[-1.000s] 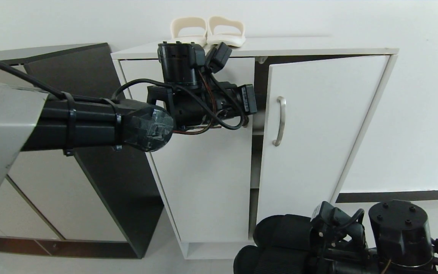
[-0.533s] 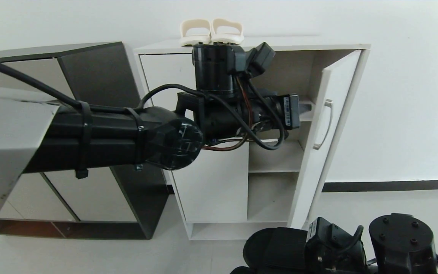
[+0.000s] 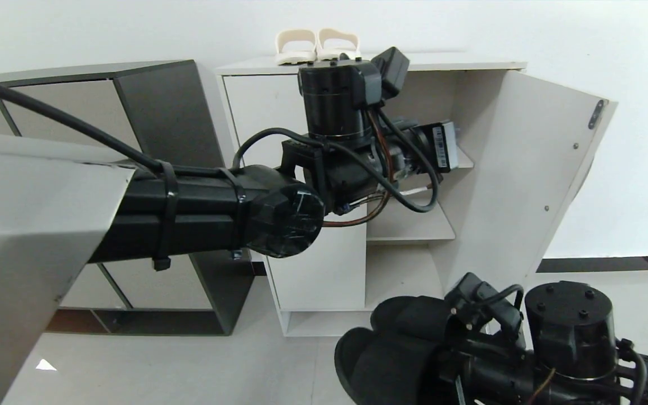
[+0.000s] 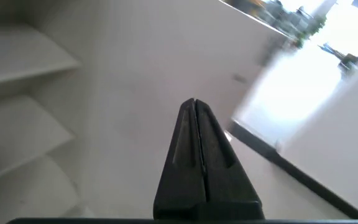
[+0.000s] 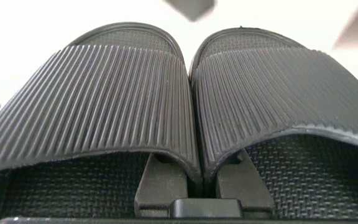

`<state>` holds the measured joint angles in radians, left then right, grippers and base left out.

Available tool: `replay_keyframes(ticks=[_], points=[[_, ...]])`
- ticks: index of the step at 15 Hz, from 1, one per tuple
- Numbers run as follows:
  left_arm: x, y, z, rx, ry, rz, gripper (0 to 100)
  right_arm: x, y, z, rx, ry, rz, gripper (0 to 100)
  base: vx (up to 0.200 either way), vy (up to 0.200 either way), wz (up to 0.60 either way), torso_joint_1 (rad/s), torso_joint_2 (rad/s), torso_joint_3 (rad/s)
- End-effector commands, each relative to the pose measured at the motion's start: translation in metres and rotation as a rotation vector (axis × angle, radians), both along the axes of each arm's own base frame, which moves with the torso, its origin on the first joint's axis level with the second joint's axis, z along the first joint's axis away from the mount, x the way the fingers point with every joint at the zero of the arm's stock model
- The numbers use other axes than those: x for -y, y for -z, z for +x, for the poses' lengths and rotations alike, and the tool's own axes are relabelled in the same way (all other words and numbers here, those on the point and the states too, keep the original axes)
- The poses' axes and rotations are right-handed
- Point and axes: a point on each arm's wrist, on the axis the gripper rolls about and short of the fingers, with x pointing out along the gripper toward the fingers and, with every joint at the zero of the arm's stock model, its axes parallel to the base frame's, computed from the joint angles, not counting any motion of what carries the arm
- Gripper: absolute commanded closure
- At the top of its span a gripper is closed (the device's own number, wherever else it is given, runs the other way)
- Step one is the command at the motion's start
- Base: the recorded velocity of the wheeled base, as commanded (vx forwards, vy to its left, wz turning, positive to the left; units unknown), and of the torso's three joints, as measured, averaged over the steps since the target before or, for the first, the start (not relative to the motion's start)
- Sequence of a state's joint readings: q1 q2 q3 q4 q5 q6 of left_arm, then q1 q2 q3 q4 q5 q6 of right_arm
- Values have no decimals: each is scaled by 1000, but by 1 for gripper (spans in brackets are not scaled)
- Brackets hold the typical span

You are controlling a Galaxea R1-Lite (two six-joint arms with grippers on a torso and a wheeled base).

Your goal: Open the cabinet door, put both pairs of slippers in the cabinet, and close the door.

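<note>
— Two black slippers (image 3: 394,349) are noted nearest, low and right of centre in the head frame: side by side, ribbed straps, textured footbeds. How are they held?
— The right gripper (image 5: 199,180) is clamped on them, its fingers tucked under the straps where the two meet.
— What has been changed?
— The right cabinet door (image 3: 526,174), only ajar a second ago, has been swung wide; its bare inner face is now turned to the camera, right of centre. The whole view has also been shifted, so some of that is camera movement.
— And the left gripper (image 4: 194,109)?
— Fingers pressed flat together, nothing between them; it is held before the opened compartment.
— Meaning for the task?
— Opening is judged done. White shelves (image 3: 408,225) are exposed, so the black pair can be placed next.
— Farther back?
— A cream pair of slippers (image 3: 317,46) is seen on the cabinet (image 3: 279,112) top, upper centre, not yet taken.
</note>
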<state>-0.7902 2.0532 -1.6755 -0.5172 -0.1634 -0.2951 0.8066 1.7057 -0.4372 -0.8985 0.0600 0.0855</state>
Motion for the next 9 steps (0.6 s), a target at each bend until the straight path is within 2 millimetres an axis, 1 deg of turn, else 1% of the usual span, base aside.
replay_keyframes(ticks=[1,2,3,4,5,6,7,8,9], points=[[-39,-23,-3,34,-120,-46,100,-15,12,35,7,165,-17,100,0,0,0,0,0,0],[-64,-39,-12,50,-169,-64,100,-21,13,46,15,234,8,100,0,0,0,0,0,0],[-101,-48,-30,51,-222,-51,100,-29,15,64,43,361,27,100,0,0,0,0,0,0],[-130,-50,-49,65,-269,-9,100,-34,15,81,78,475,22,100,0,0,0,0,0,0],[-157,-44,-70,65,-318,46,100,-36,21,98,105,584,5,100,0,0,0,0,0,0],[-173,-42,-87,73,-357,64,100,-37,21,108,125,645,4,100,0,0,0,0,0,0],[-192,-40,-107,77,-413,70,100,-36,27,121,139,718,-11,100,0,0,0,0,0,0],[-220,-35,-138,79,-508,59,100,-32,31,137,161,811,-20,100,0,0,0,0,0,0],[-238,-26,-158,66,-584,67,100,-27,31,146,172,854,-21,100,0,0,0,0,0,0]])
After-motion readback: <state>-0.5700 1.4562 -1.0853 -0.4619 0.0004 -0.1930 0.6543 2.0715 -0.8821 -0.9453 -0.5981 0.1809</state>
